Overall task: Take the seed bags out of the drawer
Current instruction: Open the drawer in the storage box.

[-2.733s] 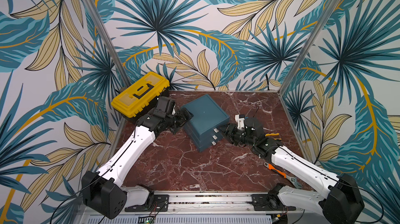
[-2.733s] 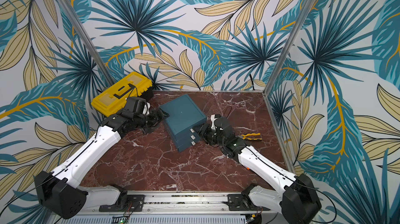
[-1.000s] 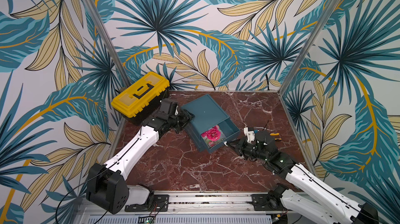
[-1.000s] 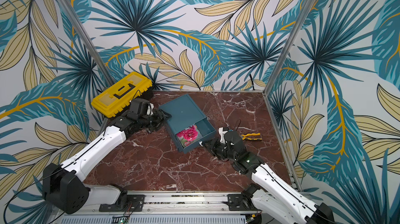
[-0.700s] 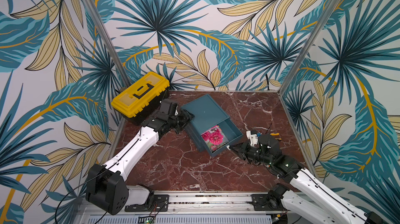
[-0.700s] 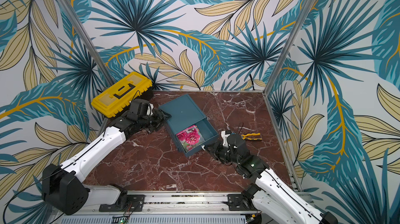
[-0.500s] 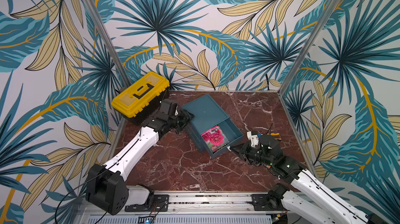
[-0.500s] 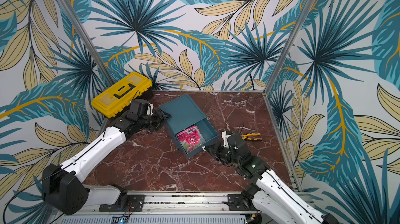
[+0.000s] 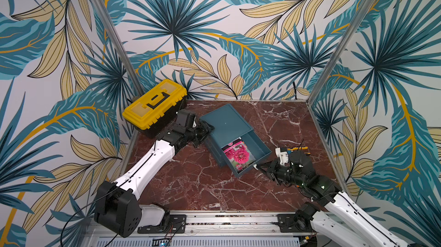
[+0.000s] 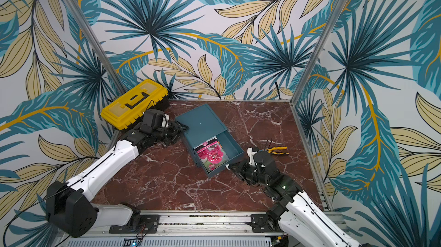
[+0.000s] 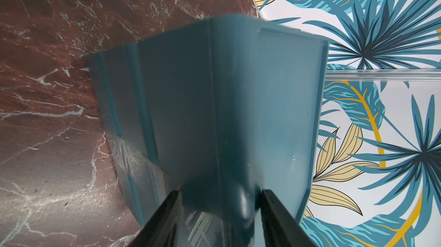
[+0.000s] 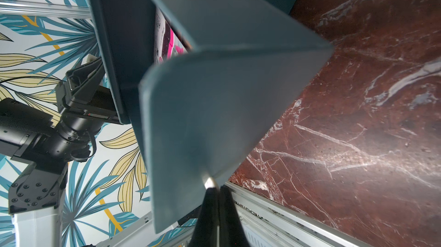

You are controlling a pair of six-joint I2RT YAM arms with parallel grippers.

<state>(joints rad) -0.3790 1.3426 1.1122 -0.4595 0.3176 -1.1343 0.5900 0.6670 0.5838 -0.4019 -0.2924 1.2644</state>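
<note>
A teal drawer cabinet (image 9: 226, 121) (image 10: 202, 121) stands on the marble table. Its top drawer (image 9: 260, 152) (image 10: 235, 152) is pulled out toward the front right. Inside lies a seed bag (image 9: 236, 155) (image 10: 211, 156) with a pink flower photo, face up; anything under it is hidden. My left gripper (image 9: 206, 127) (image 10: 182, 129) is shut on the cabinet's back left corner (image 11: 214, 102), one jaw on each side of it (image 11: 220, 195). My right gripper (image 9: 259, 167) (image 10: 230, 167) (image 12: 213, 187) is shut on the small white handle (image 12: 209, 182) of the drawer front (image 12: 191, 126). An edge of the seed bag (image 12: 167, 43) shows over the drawer wall.
A yellow toolbox (image 9: 155, 104) (image 10: 134, 102) sits at the back left, just behind my left wrist. Yellow-handled pliers (image 9: 297, 148) (image 10: 278, 150) lie by the right wall behind my right wrist. Patterned walls close three sides; a metal rail (image 9: 226, 219) runs along the front.
The drawer, shut in the oldest frames, has slid further out with my right gripper pulling it toward the front right. More of the pink seed bag shows. The left arm has held still.
</note>
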